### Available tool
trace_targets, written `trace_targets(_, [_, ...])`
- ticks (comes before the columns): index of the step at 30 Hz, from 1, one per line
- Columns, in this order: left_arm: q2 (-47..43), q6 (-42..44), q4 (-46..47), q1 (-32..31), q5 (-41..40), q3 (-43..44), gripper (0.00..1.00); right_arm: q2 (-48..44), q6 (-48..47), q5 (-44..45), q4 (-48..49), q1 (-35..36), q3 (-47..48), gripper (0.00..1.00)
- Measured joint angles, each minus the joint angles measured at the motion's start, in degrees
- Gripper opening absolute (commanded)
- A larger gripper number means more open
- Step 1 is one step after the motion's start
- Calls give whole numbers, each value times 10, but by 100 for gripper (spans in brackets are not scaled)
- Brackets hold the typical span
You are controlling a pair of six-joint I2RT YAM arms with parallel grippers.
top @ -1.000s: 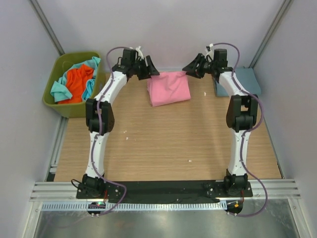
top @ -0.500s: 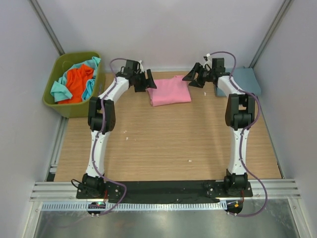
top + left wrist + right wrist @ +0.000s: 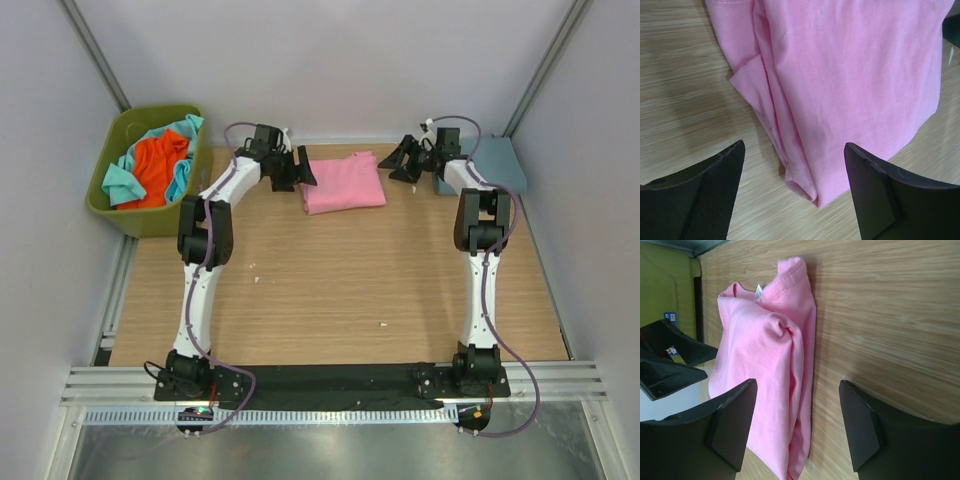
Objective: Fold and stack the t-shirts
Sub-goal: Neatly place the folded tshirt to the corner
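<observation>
Left gripper (image 3: 794, 150): fingers (image 3: 705, 195) spread wide, nothing held. The folded corner of the pink t-shirt (image 3: 855, 75) sits in the gap between them, over bare wood. Can't tell whether the tips touch the cloth.

Right gripper (image 3: 797, 385): fingers (image 3: 860, 425) also spread, nothing held. One finger is over the shirt's edge, the other over bare table (image 3: 890, 315). The collar end with its white tag faces this camera.

Top view: the pink t-shirt (image 3: 342, 182) lies folded into a rough rectangle at the far middle of the table (image 3: 340, 290). The left gripper (image 3: 298, 168) is at its left edge, the right gripper (image 3: 405, 160) just off its right edge.

The dusty blue-grey t-shirt (image 3: 505, 165) lies folded at the far right corner, partly hidden behind the right arm.

The orange t-shirt (image 3: 160, 165) and the teal t-shirt (image 3: 120, 183) are bunched together in the olive-green bin (image 3: 150, 218), off the table's far left corner.
</observation>
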Motion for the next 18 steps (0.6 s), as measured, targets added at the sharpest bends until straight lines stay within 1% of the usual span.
trace_targets(5, [0, 10, -8, 0, -17, -2, 81, 14, 16, -23, 27, 9, 6, 72])
trace_targets(11, [0, 17, -14, 0, -38, -2, 79, 19, 26, -36, 37, 35, 6, 71])
trace_targets(18, [0, 12, -16, -3, -39, -10, 79, 22, 31, -42, 45, 46, 3, 69])
